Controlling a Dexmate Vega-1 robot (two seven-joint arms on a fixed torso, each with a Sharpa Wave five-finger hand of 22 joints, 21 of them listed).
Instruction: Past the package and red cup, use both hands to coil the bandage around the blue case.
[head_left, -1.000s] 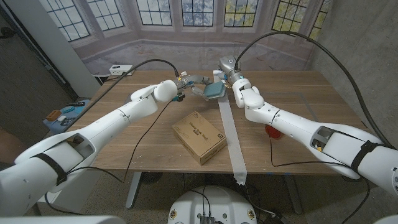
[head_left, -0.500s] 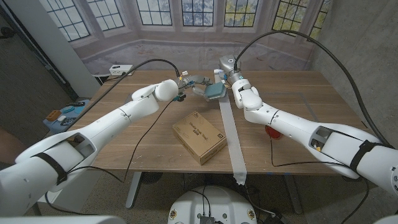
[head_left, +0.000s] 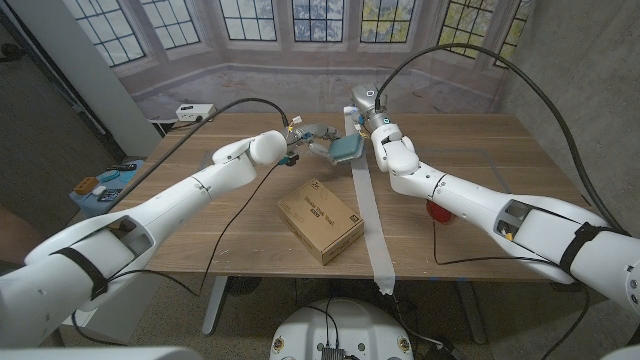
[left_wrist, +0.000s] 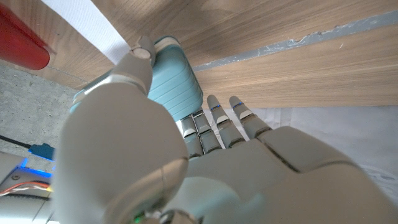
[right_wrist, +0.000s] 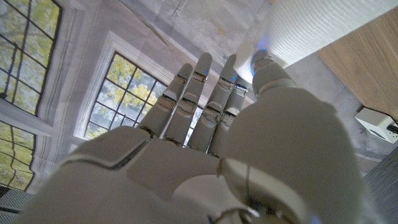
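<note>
At the table's far middle, my left hand (head_left: 312, 135) grips the blue case (head_left: 346, 147) just above the wood. In the left wrist view the ribbed case (left_wrist: 178, 76) sits between the thumb and fingers (left_wrist: 219, 116). The white bandage (head_left: 371, 222) runs as a long strip from the case to the table's front edge. My right hand (head_left: 366, 112) is just behind the case, and its thumb and fingers (right_wrist: 198, 93) seem to pinch the bandage's far end (right_wrist: 308, 28). The cardboard package (head_left: 320, 220) lies nearer, left of the strip. The red cup (head_left: 437, 212) peeks out under my right forearm.
A white box (head_left: 193, 111) sits at the table's far left corner. A cluttered side table (head_left: 105, 185) stands off the left edge. Black cables (head_left: 232, 205) trail from both arms across the wood. Windows close off the space behind the table.
My right hand has edged slightly left and further back over the case. The left hand, case and package have stayed put.
</note>
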